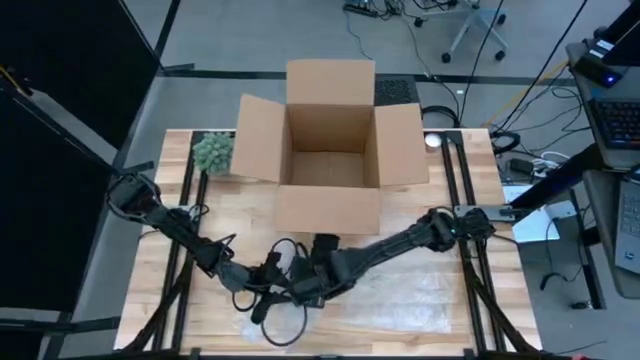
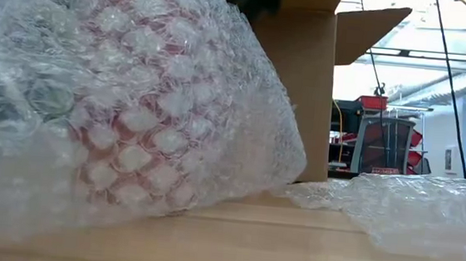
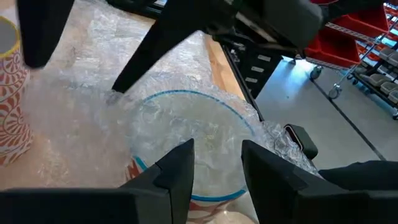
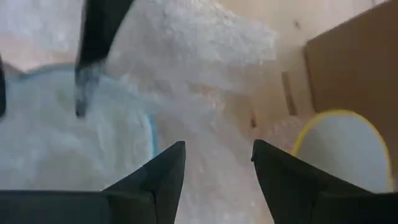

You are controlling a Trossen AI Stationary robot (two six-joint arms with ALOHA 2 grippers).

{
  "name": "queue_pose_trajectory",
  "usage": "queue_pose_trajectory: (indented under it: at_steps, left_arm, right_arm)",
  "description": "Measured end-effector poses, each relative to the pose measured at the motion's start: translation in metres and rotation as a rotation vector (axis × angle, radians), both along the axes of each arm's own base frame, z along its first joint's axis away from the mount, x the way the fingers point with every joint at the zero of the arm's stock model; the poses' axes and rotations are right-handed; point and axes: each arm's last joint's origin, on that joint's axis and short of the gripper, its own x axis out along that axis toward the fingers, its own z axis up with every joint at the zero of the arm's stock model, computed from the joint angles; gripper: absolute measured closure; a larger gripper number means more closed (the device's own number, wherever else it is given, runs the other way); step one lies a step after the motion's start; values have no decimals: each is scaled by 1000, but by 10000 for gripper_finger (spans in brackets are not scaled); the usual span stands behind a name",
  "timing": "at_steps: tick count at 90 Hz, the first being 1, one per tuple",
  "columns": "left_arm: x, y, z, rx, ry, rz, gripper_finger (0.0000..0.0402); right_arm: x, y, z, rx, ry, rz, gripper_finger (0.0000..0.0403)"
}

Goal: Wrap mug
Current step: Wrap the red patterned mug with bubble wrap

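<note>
Mug (image 2: 133,131) swathed in bubble wrap (image 2: 394,206), cardboard box (image 1: 330,150) just behind.

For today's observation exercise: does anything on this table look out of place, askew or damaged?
Nothing looks damaged or spilled. Bubble wrap lies loosely over the patterned mug, in front of the open cardboard box. Left pincer and right pincer are both open over the wrap. A second mug stands unwrapped nearby, which suits the task.

Both arms reaching inward low over the table's front, left tool (image 3: 214,165) parted, right tool (image 4: 217,165) parted (fingertips nearly meeting)
</note>
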Motion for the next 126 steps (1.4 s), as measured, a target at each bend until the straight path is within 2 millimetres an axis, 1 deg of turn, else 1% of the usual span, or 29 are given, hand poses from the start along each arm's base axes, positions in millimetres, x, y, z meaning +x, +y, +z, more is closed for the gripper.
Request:
queue_pose_trajectory:
  at_steps: [11,18,26,36,45,58,69,98,126]
  left_arm:
    - [0,0,0,0,-1,-1,277]
    - [0,0,0,-2,-1,-7,277]
    - [0,0,0,0,-1,-5,277]
    - [0,0,0,3,1,0,277]
    - [0,1,0,4,1,4,277]
    - [0,1,0,4,2,7,277]
    - [0,1,0,3,1,5,277]
    - [0,0,1,-6,-12,4,277]
    - [-4,0,20,-45,-80,-13,277]
  right_arm:
    - [7,9,0,86,-43,103,227]
    - [7,20,2,111,-69,156,227]
    - [6,26,1,159,-59,196,227]
    - [3,29,-5,166,-13,189,227]
    - [2,29,-12,131,9,153,227]
    - [8,30,-27,118,15,134,227]
    - [10,35,-33,122,1,139,227]
    - [8,41,-34,124,0,143,227]
    - [8,43,-34,129,-8,152,227]
